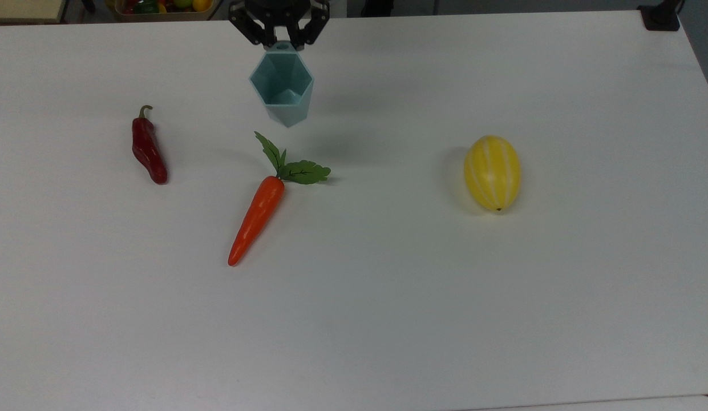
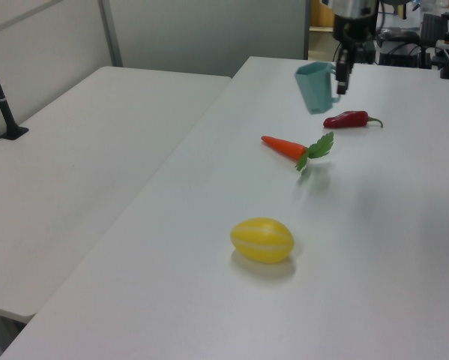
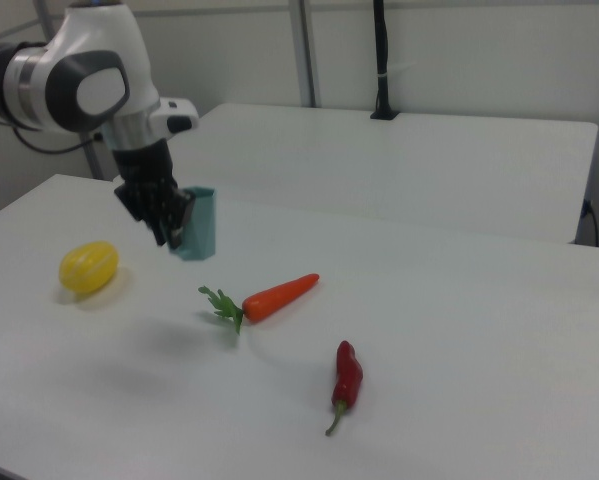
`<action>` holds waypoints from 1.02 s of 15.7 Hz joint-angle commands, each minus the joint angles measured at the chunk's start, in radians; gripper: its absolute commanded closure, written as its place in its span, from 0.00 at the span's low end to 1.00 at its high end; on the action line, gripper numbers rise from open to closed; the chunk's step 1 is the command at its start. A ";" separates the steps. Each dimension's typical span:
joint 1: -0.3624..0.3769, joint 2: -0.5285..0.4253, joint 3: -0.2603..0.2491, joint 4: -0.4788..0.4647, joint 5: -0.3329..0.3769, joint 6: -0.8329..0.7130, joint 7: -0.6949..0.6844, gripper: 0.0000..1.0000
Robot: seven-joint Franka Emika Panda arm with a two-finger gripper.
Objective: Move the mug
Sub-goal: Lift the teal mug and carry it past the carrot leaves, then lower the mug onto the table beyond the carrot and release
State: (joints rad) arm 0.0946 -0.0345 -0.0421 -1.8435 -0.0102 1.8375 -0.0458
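Teal plastic marks the mug (image 1: pixel 282 85), a faceted cup hanging clear of the white table (image 1: pixel 388 297), its shadow falling on the surface below. The gripper (image 1: pixel 279 41) pinches it by the handle, the black fingers (image 3: pixel 174 222) closed narrowly on it at the mug's side; in the top view the handle sits right between the fingertips. In the left view the mug (image 2: pixel 314 85) hangs beside the gripper (image 2: pixel 339 77) and seems tilted, its base swung toward the left view's right, though the angle is hard to judge. In the right view the mug (image 3: pixel 198 236) is just to the right view's right of the gripper (image 3: pixel 171 228), above the tabletop.

On the table lie three items, well apart from each other. An orange carrot (image 1: pixel 257 219) with green leaves lies below the mug in the top view. A dark red chili pepper (image 1: pixel 148 147) lies toward the top view's left. A yellow striped melon (image 1: pixel 493 172) rests toward the top view's right.
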 commanded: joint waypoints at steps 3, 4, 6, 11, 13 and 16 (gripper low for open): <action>-0.026 -0.120 0.002 -0.247 0.013 -0.044 -0.140 1.00; -0.027 -0.122 0.002 -0.270 0.009 -0.044 -0.140 1.00; -0.029 -0.122 0.001 -0.312 0.004 -0.028 -0.144 1.00; -0.064 -0.154 0.001 -0.420 0.004 0.089 -0.192 1.00; -0.062 -0.162 -0.015 -0.465 0.004 0.158 -0.197 1.00; -0.064 -0.162 -0.019 -0.517 0.004 0.262 -0.197 1.00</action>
State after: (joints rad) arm 0.0291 -0.1445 -0.0506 -2.2703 -0.0103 1.9926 -0.2185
